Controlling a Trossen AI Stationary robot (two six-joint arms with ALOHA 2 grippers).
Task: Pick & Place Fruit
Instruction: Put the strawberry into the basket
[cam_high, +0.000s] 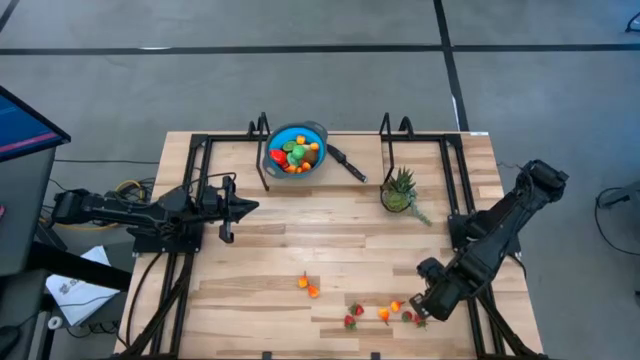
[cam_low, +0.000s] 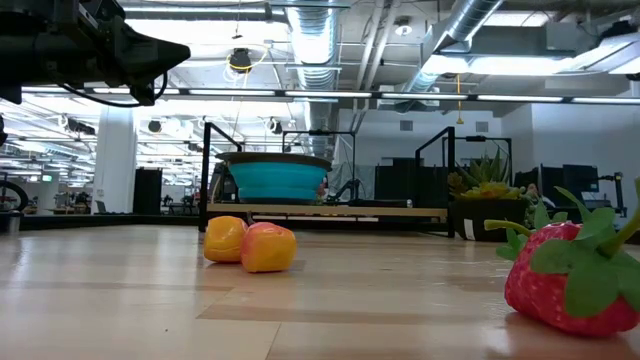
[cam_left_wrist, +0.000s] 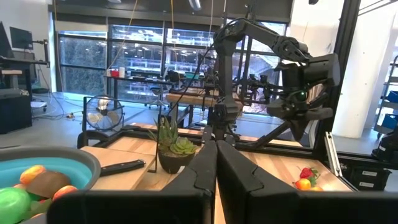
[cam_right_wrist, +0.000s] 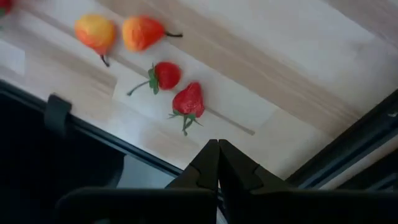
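Fruit (cam_high: 383, 313) scattered along the worktop's (cam_high: 330, 240) near edge, toward five o'clock in the high view: red strawberries and orange pieces in a loose row, with two more orange pieces (cam_high: 308, 286) lying apart at about six o'clock. More fruit heaped in the blue bowl (cam_high: 296, 149) at twelve o'clock on the far edge, orange, green and red pieces showing above the rim. Black knife lying beside the bowl, slanting toward four o'clock. Spiky green plant (cam_high: 400, 191) standing in a dark pot at about two o'clock, well apart from the loose pieces.

Right gripper (cam_high: 428, 303) lowered at the five o'clock corner, just beside the end of the strawberry row; fingers (cam_right_wrist: 231, 169) pressed together, nothing between them. Seen from the right wrist: two strawberries (cam_right_wrist: 179, 88) and two orange pieces (cam_right_wrist: 118, 32) on the wood ahead of the closed tips, none touched.

Left gripper (cam_high: 236, 208) held out at nine o'clock, above the worktop's left side and well apart from all fruit; fingers (cam_left_wrist: 239, 174) likewise closed and empty. Seen from the left wrist: bowl rim (cam_left_wrist: 68, 163) with fruit inside, the plant (cam_left_wrist: 172, 147) beyond the tips, and the other arm farther off.

Low view: two orange pieces (cam_low: 250, 243) touching each other mid-worktop, one large strawberry (cam_low: 570, 275) close at the three o'clock edge, bowl (cam_low: 277, 176) and plant (cam_low: 484, 197) behind.
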